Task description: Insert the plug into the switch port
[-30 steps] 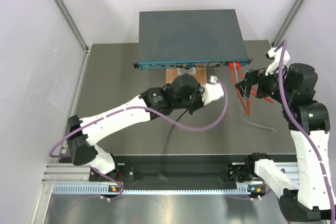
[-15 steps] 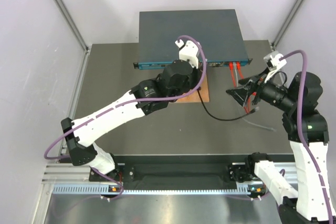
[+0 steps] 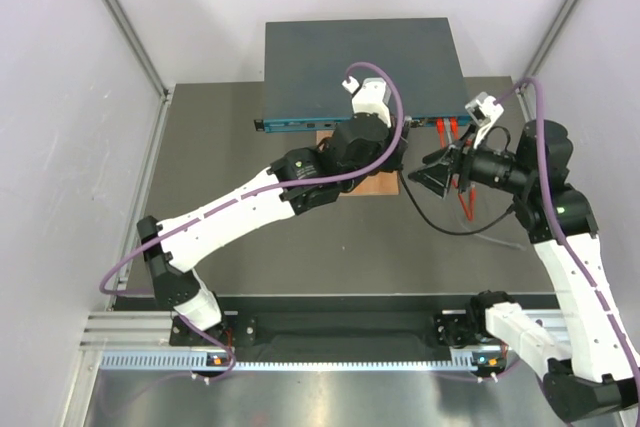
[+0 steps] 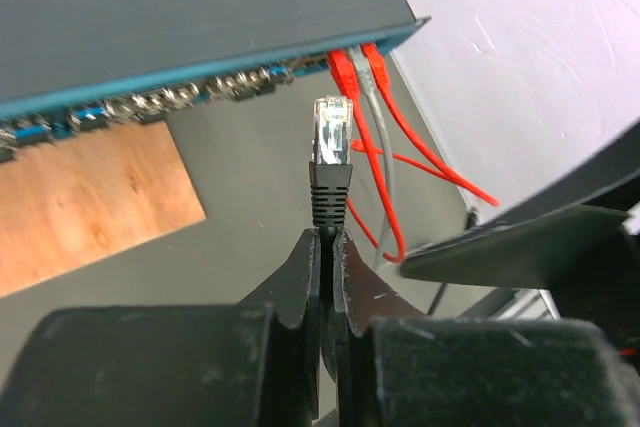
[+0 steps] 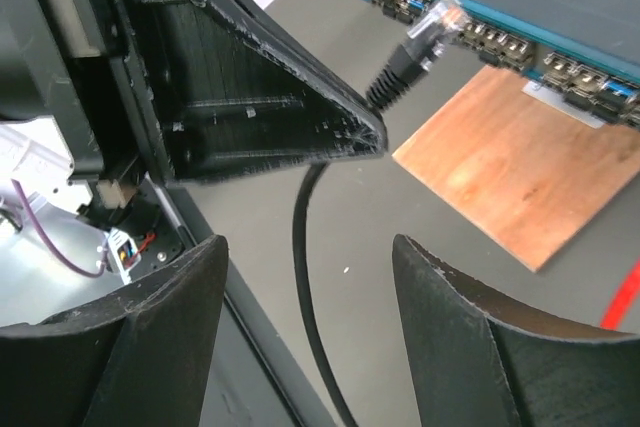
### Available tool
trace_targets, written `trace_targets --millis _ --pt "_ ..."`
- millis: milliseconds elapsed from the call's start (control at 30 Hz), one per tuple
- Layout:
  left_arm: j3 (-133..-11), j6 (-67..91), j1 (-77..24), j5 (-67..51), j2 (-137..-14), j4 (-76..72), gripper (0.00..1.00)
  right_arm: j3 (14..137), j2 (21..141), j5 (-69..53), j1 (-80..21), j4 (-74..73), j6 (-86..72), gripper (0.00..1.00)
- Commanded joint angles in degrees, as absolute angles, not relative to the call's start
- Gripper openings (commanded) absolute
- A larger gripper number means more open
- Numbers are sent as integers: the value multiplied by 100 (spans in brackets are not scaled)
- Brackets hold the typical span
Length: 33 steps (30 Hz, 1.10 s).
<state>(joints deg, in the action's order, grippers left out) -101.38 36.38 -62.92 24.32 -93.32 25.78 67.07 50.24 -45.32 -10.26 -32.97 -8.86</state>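
Note:
The switch [image 3: 360, 57] is a flat dark box at the back, with a teal port-lined front face [image 4: 180, 97]. My left gripper [image 3: 393, 139] is shut on the black boot [image 4: 331, 192] of a cable, just in front of that face. The clear plug [image 4: 332, 132] sticks out beyond the fingertips [image 4: 312, 247] toward the ports, a short way off them. The plug also shows in the right wrist view [image 5: 435, 25]. My right gripper [image 3: 430, 175] is open and empty, close to the right of the left gripper, with the black cable [image 5: 300, 277] hanging between its fingers [image 5: 150, 347].
A brown wooden board [image 4: 80, 197] lies on the table under the switch's front. Red cables [image 4: 390, 147] and a grey one are plugged in at the switch's right end and trail over the table [image 3: 462, 197]. The black cable loops on the table [image 3: 440, 222].
The left arm swung up from the board to the switch front with the plug, then shifted right. The right gripper moved left, close to the left gripper.

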Motion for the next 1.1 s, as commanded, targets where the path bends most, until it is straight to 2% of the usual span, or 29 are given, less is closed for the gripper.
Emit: trace_targets --millis 0,300,367,433,467,500,533,600,633,667,733,767,1000,1067 --pt "-10406 3911 -6354 2364 -9351 2417 0 6592 5045 -4597 -1204 -2822 -949 66" --pt "-10599 4060 -6434 2356 -9501 2312 0 6284 5063 -4386 -1354 -2531 -1072 66" --pt "-10626 4087 -6434 2329 -9545 2320 0 6214 5054 -4316 -1371 -2470 -1072 63" --pt "-10652 4131 -6442 2303 -9562 2364 0 6161 5045 -4280 -1371 -2443 -1064 56" --pt "-10652 4148 -6451 2294 -9571 2364 0 6135 5036 -4263 -1371 -2417 -1063 49" --pt "-10652 4175 -6451 2268 -9580 2390 0 6117 5019 -4289 -1380 -2417 -1046 27" --pt "-10652 4184 -6451 2224 -9563 2391 0 6117 5010 -4341 -1380 -2417 -1028 16" --pt "-10635 4149 -6451 2154 -9545 2364 1 6108 4966 -4377 -1380 -2478 -950 0" --pt "-10617 4131 -6442 2127 -9510 2356 6 6100 4905 -4420 -1362 -2505 -932 0" --pt "-10582 4105 -6434 2127 -9423 2321 21 6100 4878 -4438 -1362 -2540 -923 0" --pt "-10381 3938 -6364 1952 -9265 2146 34 6047 4799 -4543 -1336 -2566 -940 0" --pt "-10293 3911 -6198 1690 -9064 1953 45 6021 4729 -4596 -1327 -2549 -967 0" --pt "-9563 4516 -5081 -226 -8359 1310 58 6029 4509 -5114 -1301 -2558 -1072 0" --pt "-9275 4605 -4879 -727 -8236 1083 58 6082 4518 -5430 -1301 -2645 -1020 0"
